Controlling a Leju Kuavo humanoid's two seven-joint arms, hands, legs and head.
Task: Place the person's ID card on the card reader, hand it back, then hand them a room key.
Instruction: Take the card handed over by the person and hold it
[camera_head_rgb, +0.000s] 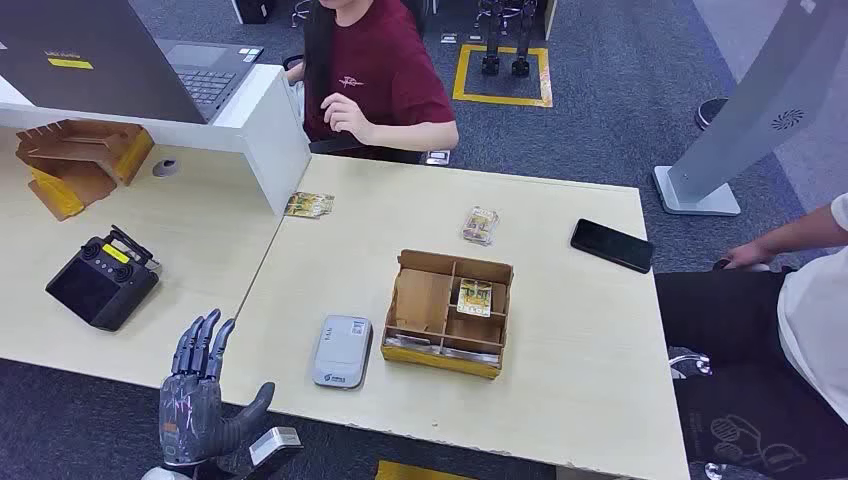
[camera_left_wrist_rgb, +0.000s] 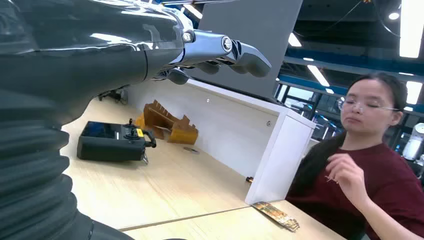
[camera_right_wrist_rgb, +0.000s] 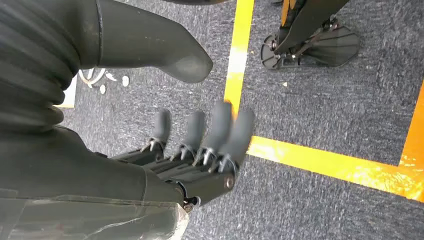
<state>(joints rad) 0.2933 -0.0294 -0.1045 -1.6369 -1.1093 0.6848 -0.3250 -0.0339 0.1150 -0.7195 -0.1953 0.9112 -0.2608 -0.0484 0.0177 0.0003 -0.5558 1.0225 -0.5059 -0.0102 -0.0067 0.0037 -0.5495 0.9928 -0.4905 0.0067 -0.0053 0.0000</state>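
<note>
The grey-white card reader lies flat near the table's front edge. Right of it stands an open cardboard box with compartments, and a patterned card lies in one of them. A second card lies on the table behind the box. A third card sits by the end of the white partition. My left hand is raised at the table's front left edge, fingers close together, holding nothing. My right hand hangs over the floor, empty, fingers bent. A person in a maroon shirt sits across the table with one hand raised.
A black phone lies at the far right of the table. A black controller and a cardboard stand are on the left desk, and a laptop is on top of the partition. Another person sits at the right.
</note>
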